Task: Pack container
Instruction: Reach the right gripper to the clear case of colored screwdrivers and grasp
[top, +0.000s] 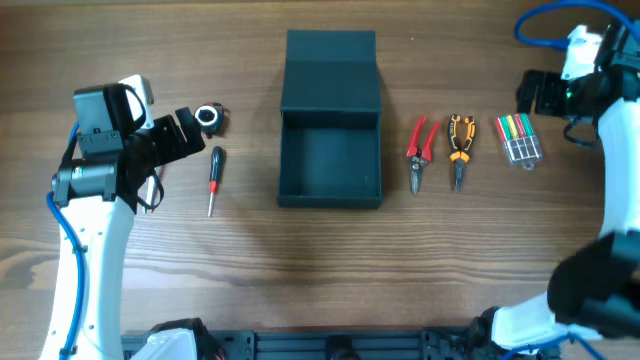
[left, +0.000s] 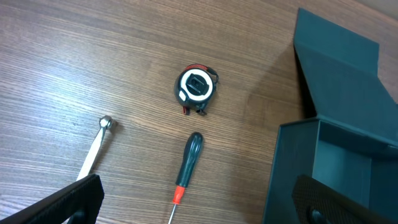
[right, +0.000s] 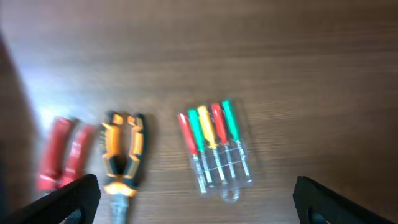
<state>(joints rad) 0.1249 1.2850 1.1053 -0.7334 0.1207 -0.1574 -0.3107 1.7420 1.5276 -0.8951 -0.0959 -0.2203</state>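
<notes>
The dark teal-grey container (top: 330, 185) stands open at the table's middle, its lid (top: 330, 70) laid back; its wall shows in the left wrist view (left: 292, 168). My left gripper (left: 199, 205) is open and empty above a black-and-red screwdriver (top: 213, 178) (left: 186, 165), left of the container. A tape measure (top: 209, 118) (left: 196, 86) lies beyond it. My right gripper (right: 199, 199) is open and empty above a clear pack of small coloured screwdrivers (top: 519, 139) (right: 214, 146). Orange pliers (top: 459, 145) (right: 122, 152) and red pliers (top: 419, 150) (right: 62, 152) lie right of the container.
A slim metal tool with a round end (left: 93, 152) lies left of the screwdriver in the left wrist view. Both arm bases stand at the table's front edge. The right wrist view is blurred.
</notes>
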